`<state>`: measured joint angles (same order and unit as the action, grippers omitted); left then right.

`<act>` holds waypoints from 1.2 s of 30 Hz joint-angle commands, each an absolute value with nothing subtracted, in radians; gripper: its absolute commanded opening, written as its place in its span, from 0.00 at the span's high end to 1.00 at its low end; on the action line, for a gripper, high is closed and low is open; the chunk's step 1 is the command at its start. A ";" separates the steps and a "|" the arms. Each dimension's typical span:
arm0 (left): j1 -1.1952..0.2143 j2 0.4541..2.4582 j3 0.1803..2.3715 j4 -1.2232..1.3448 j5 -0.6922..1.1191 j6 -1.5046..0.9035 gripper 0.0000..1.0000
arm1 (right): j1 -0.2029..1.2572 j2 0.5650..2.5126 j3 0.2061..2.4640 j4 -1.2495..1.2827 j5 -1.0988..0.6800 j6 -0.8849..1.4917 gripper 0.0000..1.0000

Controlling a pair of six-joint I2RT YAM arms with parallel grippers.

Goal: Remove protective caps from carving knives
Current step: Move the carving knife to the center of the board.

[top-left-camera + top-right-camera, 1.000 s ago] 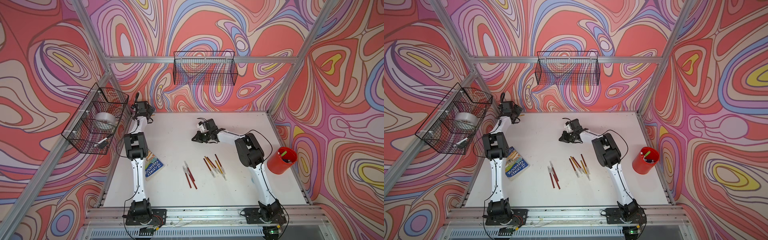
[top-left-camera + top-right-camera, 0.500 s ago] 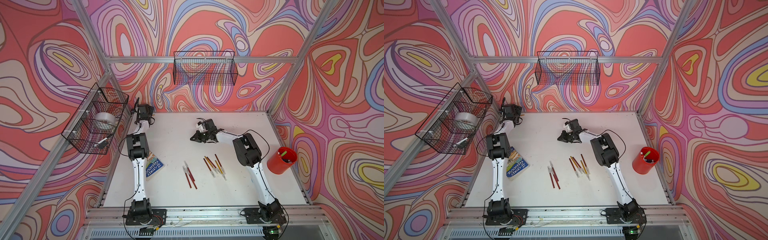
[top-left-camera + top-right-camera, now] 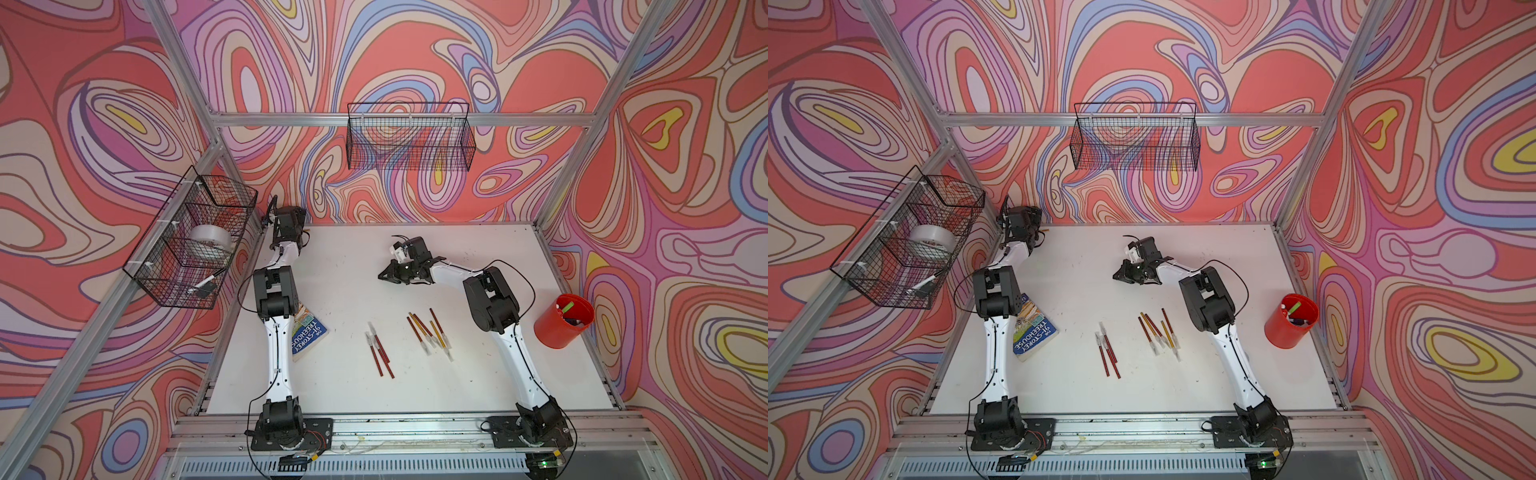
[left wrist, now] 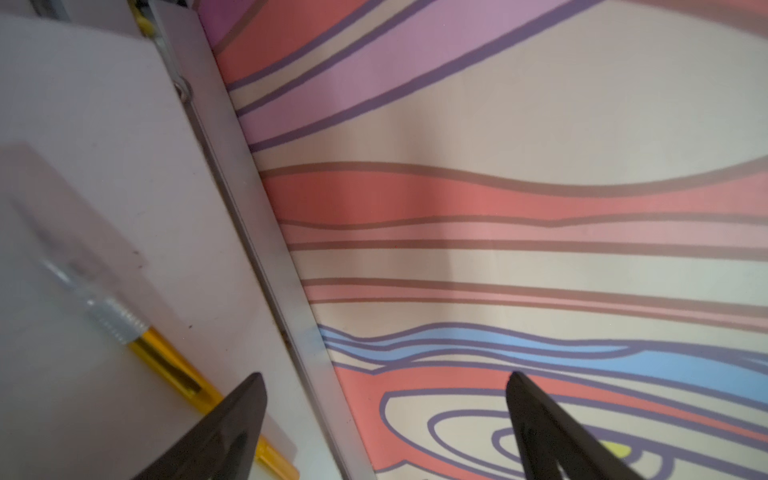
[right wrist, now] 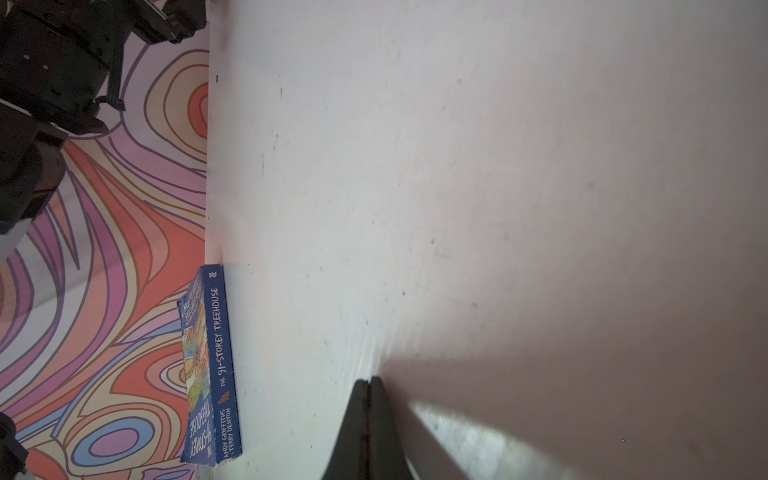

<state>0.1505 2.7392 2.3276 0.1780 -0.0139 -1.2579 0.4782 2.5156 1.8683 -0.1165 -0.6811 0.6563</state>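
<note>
Trouble seemed most likely at the table [image 3: 345,266] corner far behind the book [image 3: 308,337]. There the left hand [image 4: 384,378] hung with its jaws spread wide and nothing between them. One yellow knife [image 4: 166,361] lay just beside one finger [image 4: 232,428], outside the gap and close to the metal edge rail [image 4: 266,257]. Its tip was blurred, but a clear cap sat on it. If the hand closed there, I think it would catch only air, or push the knife against the rail.

The other carving knives [image 3: 420,328] lay in two loose groups beside the book, toward the right arm, with whitish protective caps [image 3: 427,348] on many tips. They touched each other, so one grasp could take two together. The right hand [image 3: 383,276], clenched and empty, hung over the table beyond these groups.
</note>
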 commanded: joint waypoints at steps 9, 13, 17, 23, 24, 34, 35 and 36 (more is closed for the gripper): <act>0.172 2.809 2.431 0.227 -0.085 -1.284 0.07 | 0.474 2.585 1.863 -0.149 -0.661 0.673 1.00; 0.180 2.808 2.417 0.205 -0.071 -1.293 0.07 | 0.474 2.584 1.864 -0.151 -0.662 0.674 1.00; 0.183 2.767 2.350 0.186 -0.052 -1.287 0.07 | 0.474 2.560 1.838 -0.140 -0.657 0.676 1.00; 0.190 2.703 2.252 0.174 -0.041 -1.259 0.06 | 0.474 2.502 1.760 -0.104 -0.643 0.680 1.00; 0.191 2.700 2.250 0.171 -0.034 -1.258 0.06 | 0.474 2.494 1.752 -0.102 -0.641 0.680 1.00; 0.197 2.640 2.187 0.151 0.005 -1.259 0.06 | 0.474 2.490 1.739 -0.089 -0.639 0.685 1.00; 0.196 2.630 2.179 0.147 0.014 -1.260 0.06 | 0.475 2.491 1.741 -0.087 -0.641 0.688 1.00; 0.196 2.622 2.172 0.139 0.024 -1.263 0.06 | 0.474 2.494 1.742 -0.085 -0.644 0.690 1.00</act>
<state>0.1909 2.6812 2.1944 0.1955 0.0010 -1.2648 0.4770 2.4767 1.7687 -0.0261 -0.6895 0.6834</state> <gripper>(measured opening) 0.935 0.044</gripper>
